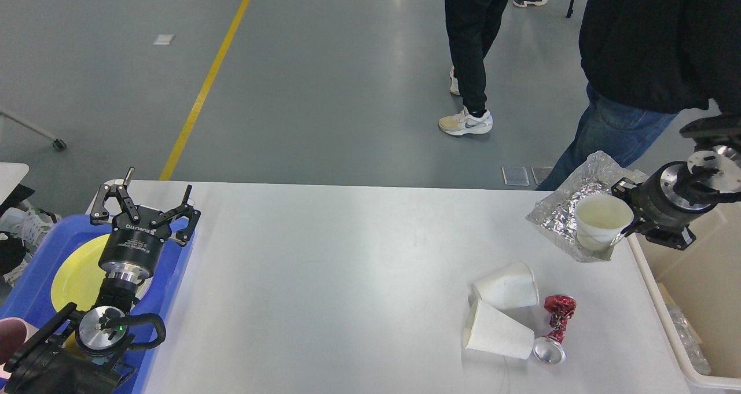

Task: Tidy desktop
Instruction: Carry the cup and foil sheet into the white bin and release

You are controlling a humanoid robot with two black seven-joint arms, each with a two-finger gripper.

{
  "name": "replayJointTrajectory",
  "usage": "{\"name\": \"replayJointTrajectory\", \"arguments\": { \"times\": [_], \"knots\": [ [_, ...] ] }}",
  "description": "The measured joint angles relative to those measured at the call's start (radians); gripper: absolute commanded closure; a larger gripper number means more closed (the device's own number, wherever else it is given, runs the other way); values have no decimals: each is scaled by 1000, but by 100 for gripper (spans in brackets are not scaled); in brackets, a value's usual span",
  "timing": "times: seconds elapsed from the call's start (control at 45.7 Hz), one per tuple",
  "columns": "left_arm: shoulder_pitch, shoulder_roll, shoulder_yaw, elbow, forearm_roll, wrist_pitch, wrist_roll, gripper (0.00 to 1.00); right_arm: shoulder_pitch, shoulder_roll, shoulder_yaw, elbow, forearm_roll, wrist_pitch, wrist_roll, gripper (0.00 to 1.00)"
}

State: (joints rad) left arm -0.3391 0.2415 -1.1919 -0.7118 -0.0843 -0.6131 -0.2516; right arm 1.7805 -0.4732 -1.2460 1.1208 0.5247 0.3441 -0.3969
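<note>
The desktop [347, 267] is a white tabletop filling the lower view. My right gripper [619, 220] is raised above its right end, shut on a white paper cup [602, 220] and a crumpled silver foil wrapper [570, 209] lifted with it. Two white paper cups [505, 286] [495, 331] lie on their sides on the desktop, beside a crushed red can [554, 327]. My left gripper [147, 200] is open with nothing in it, above the far edge of the blue tray.
A blue tray [35, 278] with a yellow plate [72, 275] sits at the left edge. A cream plastic bin [689, 324] stands at the right, with scraps inside. People stand beyond the far edge, one [642, 64] close to the right corner.
</note>
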Motion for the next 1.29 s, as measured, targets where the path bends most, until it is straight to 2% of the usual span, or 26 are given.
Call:
{"name": "replayJointTrajectory", "arguments": {
  "times": [0.263,0.35,0.504,0.679,0.941,1.292],
  "knots": [
    [0,0,0,0,0,0,0,4,239,-12,-79,234,-75,103,19,100],
    [0,0,0,0,0,0,0,4,303,-10,-101,300,-104,134,53,100],
    [0,0,0,0,0,0,0,4,373,2,-155,374,-140,160,145,100],
    [0,0,0,0,0,0,0,4,421,7,-206,412,-180,172,199,100],
    [0,0,0,0,0,0,0,4,395,-69,-218,380,-215,169,210,100],
    [0,0,0,0,0,0,0,4,218,-200,-200,135,-213,170,207,100]
  ]
}}
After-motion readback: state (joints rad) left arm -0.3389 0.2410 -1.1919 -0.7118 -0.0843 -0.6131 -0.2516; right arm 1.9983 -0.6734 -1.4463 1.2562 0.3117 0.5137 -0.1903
